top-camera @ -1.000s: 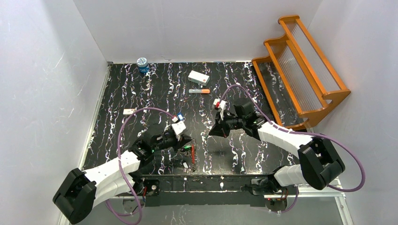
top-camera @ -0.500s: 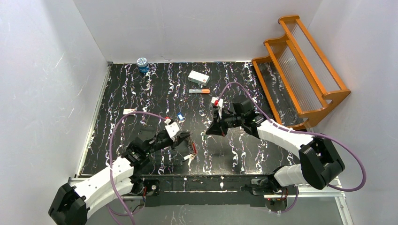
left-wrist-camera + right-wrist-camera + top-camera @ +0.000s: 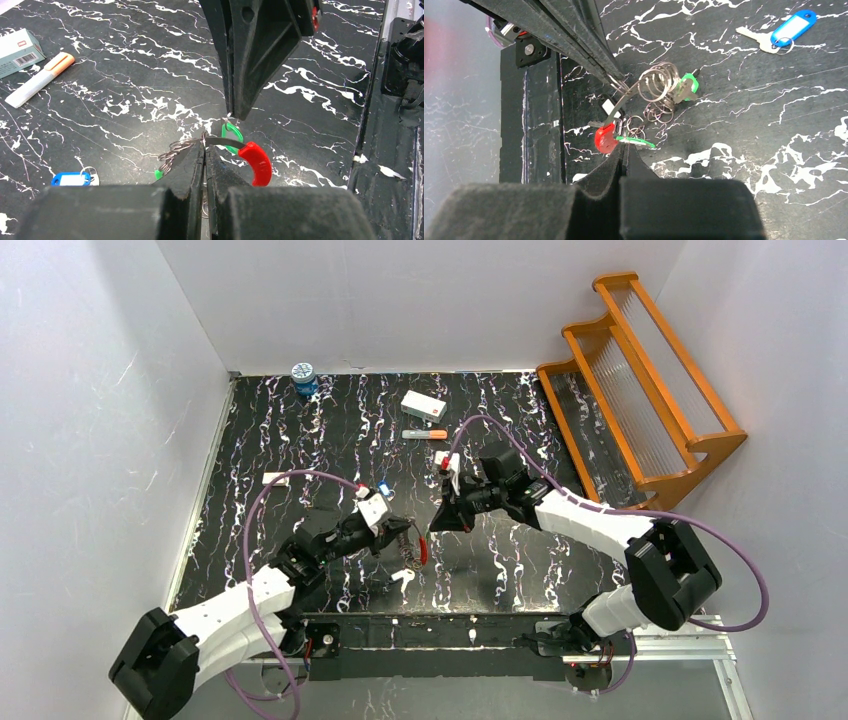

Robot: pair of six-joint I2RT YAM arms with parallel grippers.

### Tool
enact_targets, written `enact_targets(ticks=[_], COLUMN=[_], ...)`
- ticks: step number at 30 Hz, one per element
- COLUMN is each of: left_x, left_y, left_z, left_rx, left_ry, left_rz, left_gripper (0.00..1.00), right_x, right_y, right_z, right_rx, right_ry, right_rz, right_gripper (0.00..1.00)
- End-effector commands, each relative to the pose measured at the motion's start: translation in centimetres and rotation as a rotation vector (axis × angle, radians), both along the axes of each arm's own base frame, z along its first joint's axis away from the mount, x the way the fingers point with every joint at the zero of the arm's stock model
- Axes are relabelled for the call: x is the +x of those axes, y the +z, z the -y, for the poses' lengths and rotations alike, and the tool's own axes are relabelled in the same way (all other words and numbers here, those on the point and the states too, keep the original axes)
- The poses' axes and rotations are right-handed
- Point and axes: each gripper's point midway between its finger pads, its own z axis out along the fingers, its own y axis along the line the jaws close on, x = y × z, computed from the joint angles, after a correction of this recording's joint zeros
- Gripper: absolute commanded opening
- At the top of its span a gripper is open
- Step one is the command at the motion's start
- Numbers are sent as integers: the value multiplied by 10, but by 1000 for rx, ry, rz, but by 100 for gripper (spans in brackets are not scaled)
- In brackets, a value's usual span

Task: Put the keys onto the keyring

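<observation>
White walls (image 3: 400,300), black marbled table (image 3: 330,430), orange rack (image 3: 716,440)

Far rt: orange wooden rack (image 3: 640,390), tiered. Black marble-pattern table (image 3: 270,430): blue-lid jar (image 3: 303,377) far-L corner; white box (image 3: 423,406), orange-tip marker (image 3: 425,434) just beside; small white piece (image 3: 274,478) nr L edge.

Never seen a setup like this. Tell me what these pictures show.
Two robot arms stand at a black table. One picture looks down from above; the other two come from cameras on each wrist, so the dark wedges at the bottom are that arm's own fingers. The left gripper is shut on the keyring, a thin loop with a red end. The right gripper, shut too, seems to pinch a green key beside it. A blue key, a marker, a white box, a jar and a wooden rack sit untouched.
</observation>
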Motion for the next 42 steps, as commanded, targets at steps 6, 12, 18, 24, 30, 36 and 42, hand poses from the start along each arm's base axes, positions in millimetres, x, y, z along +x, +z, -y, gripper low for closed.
enact_targets(ticks=[6, 12, 18, 24, 30, 36, 42], left_x=[-4, -7, -12, -13, -14, -18, -20], left_y=[-4, -2, 1, -5, -4, 0, 3], left_z=[10, 12, 12, 6, 4, 4, 5], left_rx=[-38, -47, -70, -78, -88, -100, -107], left_ry=[-34, -58, -74, -50, -47, -64, -77], left_rz=[-38, -33, -13, 0, 15, 39, 55], left_gripper=[0, 0, 0, 0, 0, 0, 0], right_x=[5, 3, -1, -12, -12, 6, 8], right_y=[16, 13, 13, 18, 20, 20, 25], right_z=[-10, -14, -26, -33, -32, -22, -16], right_rx=[13, -3, 2, 22, 11, -40, -55], right_ry=[22, 29, 61, 112, 103, -20, -31], right_rz=[59, 41, 23, 19, 40, 110, 155], right_gripper=[1, 1, 1, 1, 1, 1, 1])
